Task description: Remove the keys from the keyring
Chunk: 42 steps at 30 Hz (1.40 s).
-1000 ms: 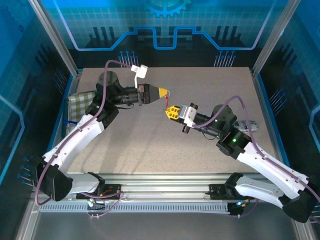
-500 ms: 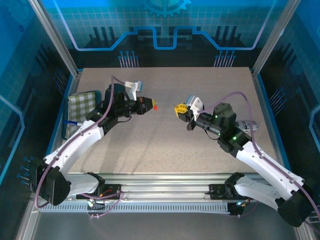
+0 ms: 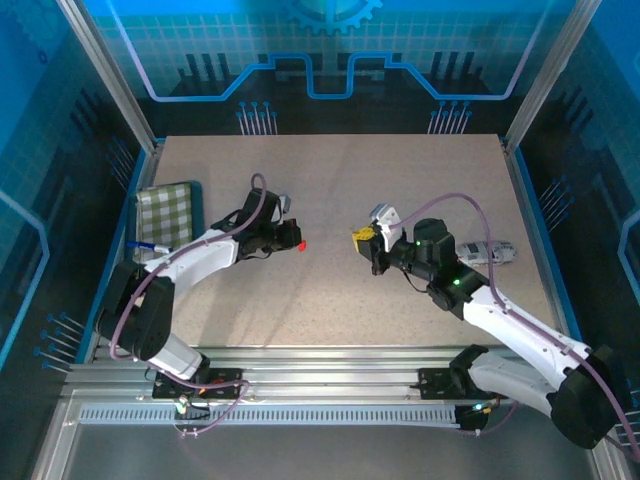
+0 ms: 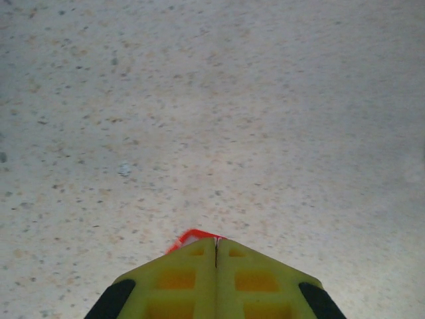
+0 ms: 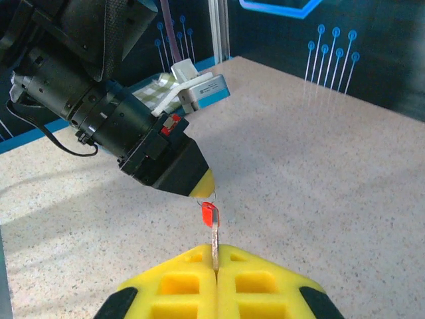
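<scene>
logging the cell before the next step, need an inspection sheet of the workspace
surface: speckled beige table
job's things: thin metal key; red piece just beyond it
clutter: checked cloth at far left; pale wrapped object at right
grippers: left end effector shut on red piece; right end effector shut on key; a gap between the two from above
cables: purple cable looping along each arm
surroundings: blue-lit enclosure walls, aluminium frame
</scene>
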Each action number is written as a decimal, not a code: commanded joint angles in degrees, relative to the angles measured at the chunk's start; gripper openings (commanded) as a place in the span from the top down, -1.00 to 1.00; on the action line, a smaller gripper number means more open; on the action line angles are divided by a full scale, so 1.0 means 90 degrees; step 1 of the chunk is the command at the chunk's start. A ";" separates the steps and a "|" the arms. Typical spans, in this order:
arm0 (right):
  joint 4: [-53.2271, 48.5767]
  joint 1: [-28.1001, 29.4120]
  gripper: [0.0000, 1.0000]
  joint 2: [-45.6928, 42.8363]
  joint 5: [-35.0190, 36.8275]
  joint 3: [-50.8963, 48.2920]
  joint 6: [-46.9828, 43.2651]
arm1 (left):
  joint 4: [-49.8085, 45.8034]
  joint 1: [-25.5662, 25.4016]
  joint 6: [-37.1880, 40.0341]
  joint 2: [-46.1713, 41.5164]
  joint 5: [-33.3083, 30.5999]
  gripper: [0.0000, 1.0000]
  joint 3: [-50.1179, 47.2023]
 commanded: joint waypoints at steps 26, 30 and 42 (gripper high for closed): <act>-0.0590 -0.1463 1.00 0.3907 -0.0432 0.1791 0.2090 | -0.0357 0.0127 0.0309 -0.1940 -0.1342 -0.49 -0.0571; -0.0556 -0.1612 1.00 0.4637 -0.0712 0.2066 0.2367 | -0.0311 0.0117 0.0174 -0.2209 -0.1288 -0.51 -0.0775; -0.0494 -0.1680 0.69 0.5473 -0.0349 0.2059 0.2778 | -0.0080 0.0117 -0.0101 -0.2303 -0.1242 -0.53 -0.1007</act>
